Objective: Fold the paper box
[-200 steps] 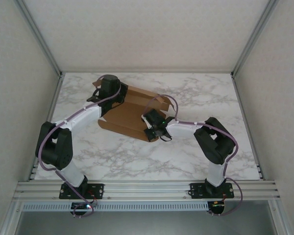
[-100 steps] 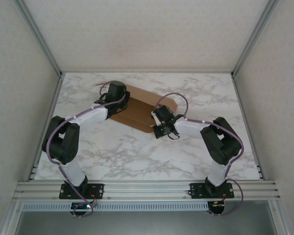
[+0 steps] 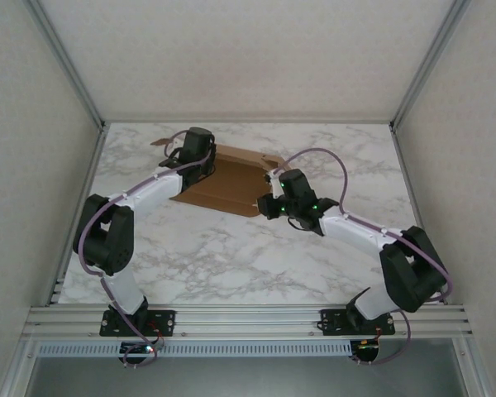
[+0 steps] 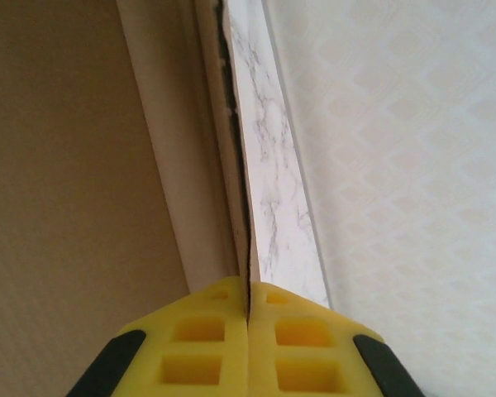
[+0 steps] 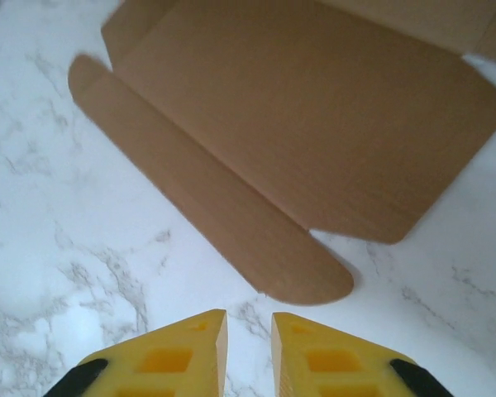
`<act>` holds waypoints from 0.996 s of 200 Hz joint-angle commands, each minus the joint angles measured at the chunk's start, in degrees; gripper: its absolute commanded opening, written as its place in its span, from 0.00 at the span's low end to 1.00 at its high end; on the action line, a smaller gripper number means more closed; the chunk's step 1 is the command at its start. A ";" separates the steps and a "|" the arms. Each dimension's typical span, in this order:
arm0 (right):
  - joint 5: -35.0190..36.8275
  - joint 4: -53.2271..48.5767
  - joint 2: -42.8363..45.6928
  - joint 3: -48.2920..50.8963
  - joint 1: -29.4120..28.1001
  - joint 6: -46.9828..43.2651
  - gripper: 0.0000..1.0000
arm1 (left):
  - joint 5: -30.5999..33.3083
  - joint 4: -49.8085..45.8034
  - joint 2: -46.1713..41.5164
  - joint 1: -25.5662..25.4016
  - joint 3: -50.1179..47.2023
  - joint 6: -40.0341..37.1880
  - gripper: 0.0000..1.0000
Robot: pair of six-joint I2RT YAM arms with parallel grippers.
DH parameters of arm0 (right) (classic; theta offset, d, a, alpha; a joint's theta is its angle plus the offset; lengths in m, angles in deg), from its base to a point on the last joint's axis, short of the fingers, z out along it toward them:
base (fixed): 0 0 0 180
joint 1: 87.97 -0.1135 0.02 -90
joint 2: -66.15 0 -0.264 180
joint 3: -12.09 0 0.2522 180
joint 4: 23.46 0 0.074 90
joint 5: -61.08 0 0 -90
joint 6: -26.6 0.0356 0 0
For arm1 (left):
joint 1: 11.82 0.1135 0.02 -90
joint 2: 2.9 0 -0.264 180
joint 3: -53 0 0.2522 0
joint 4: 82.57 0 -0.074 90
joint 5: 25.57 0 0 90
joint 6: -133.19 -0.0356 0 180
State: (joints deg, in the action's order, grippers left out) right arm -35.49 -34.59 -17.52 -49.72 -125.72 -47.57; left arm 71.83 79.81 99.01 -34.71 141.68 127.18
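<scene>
The brown paper box (image 3: 231, 184) lies opened out on the marble table, toward the back centre. My left gripper (image 3: 202, 157) is at its back left edge. In the left wrist view the yellow fingers (image 4: 194, 347) of the left gripper (image 4: 250, 294) are shut on a thin cardboard panel (image 4: 66, 165) seen edge-on. My right gripper (image 3: 270, 206) hovers just off the box's right front corner. In the right wrist view this right gripper (image 5: 249, 318) is open with only bare table in the gap, and the paper box (image 5: 314, 124) and its rounded flap (image 5: 231, 223) lie just ahead of the tips.
The marble table (image 3: 231, 256) stretches in front of the box and to both sides. Pale walls and aluminium frame posts (image 3: 70, 70) close in the back and sides. A rail (image 3: 248, 318) runs along the near edge by the arm bases.
The box has slid toward the back and now lies flatter. The left gripper barely moved. The right arm stretched out, and its gripper now sits off the box's edge.
</scene>
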 commanded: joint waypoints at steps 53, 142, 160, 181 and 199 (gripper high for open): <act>4.25 9.85 5.50 3.78 1.67 16.53 0.02 | 5.76 -19.42 2.40 -1.44 15.36 20.38 0.00; -8.74 8.21 -13.83 -5.80 3.80 30.14 0.00 | 7.19 -28.80 7.49 -2.83 23.87 22.96 0.00; -9.43 5.31 -18.17 -8.79 4.25 31.46 0.00 | 7.37 -28.92 7.84 -2.92 23.40 22.91 0.00; -8.06 2.29 -21.30 -10.04 4.16 31.80 0.00 | 7.70 -29.31 8.34 -2.93 23.52 22.60 0.00; -7.73 1.06 -23.42 -10.20 4.04 31.66 0.00 | 8.14 -29.17 8.57 -3.03 23.65 22.52 0.00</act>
State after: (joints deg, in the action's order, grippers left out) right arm -43.16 -29.21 -38.38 -58.49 -121.79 -17.27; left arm 77.25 54.85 106.06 -37.58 163.53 148.86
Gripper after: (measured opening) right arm 0.034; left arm 0.055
